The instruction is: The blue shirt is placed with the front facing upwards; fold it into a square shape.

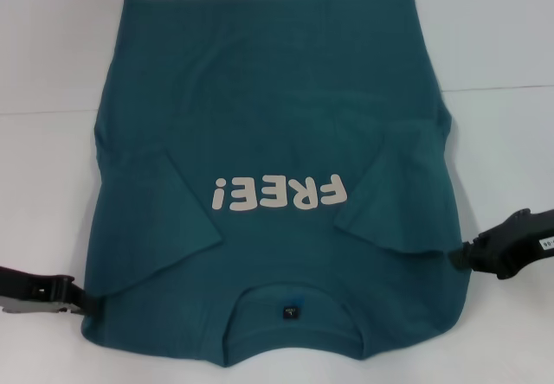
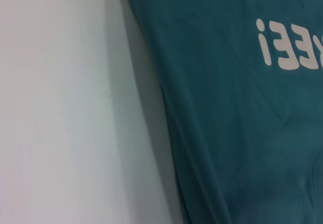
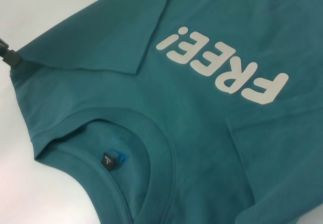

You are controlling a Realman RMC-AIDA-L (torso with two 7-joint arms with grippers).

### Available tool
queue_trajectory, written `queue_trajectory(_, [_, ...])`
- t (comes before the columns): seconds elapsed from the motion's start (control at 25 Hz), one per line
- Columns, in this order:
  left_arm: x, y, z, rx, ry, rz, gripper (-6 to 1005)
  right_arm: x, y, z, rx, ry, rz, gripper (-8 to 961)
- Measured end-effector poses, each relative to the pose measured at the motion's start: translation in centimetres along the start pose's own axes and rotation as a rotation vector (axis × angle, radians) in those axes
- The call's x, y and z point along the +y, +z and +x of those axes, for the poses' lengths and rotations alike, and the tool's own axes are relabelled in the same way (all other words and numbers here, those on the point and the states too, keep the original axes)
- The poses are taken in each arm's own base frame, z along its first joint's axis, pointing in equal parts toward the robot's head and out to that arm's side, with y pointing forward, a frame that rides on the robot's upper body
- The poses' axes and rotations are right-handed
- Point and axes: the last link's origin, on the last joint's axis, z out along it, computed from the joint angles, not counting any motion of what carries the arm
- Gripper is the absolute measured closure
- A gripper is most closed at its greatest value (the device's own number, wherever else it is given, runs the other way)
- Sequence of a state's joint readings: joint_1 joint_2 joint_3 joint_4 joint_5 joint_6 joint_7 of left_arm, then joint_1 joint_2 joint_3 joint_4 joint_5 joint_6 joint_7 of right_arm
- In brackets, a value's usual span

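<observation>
"FREE!" is printed in white, upside down, on the blue shirt [image 1: 260, 99] chest. The black neck label [image 1: 288, 312] at 6 o'clock cannot be read.

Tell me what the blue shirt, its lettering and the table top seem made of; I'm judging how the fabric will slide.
The blue shirt looks like soft matte knit cotton: fine weave, limp creases, ribbed collar. The white "FREE!" lettering seems a smooth flat print, possibly vinyl. The table appears a smooth white hard surface with a faint sheen; its exact material is unclear.

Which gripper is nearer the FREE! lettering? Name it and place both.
Right, narrowly. The right gripper sits at the blue shirt's edge beside the folded sleeve; the left gripper is at the opposite edge, lower than the FREE! lettering.
</observation>
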State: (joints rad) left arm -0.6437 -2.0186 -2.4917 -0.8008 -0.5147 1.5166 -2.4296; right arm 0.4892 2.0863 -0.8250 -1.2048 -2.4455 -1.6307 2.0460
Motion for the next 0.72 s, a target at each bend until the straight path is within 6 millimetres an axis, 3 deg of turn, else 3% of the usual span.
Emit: queue_trajectory(0.72, [0.2,-0.7,-2.3,-0.028,0.011,-0.028,982,0.6,0.1,1.6,0.003,0.011,-0.038,915])
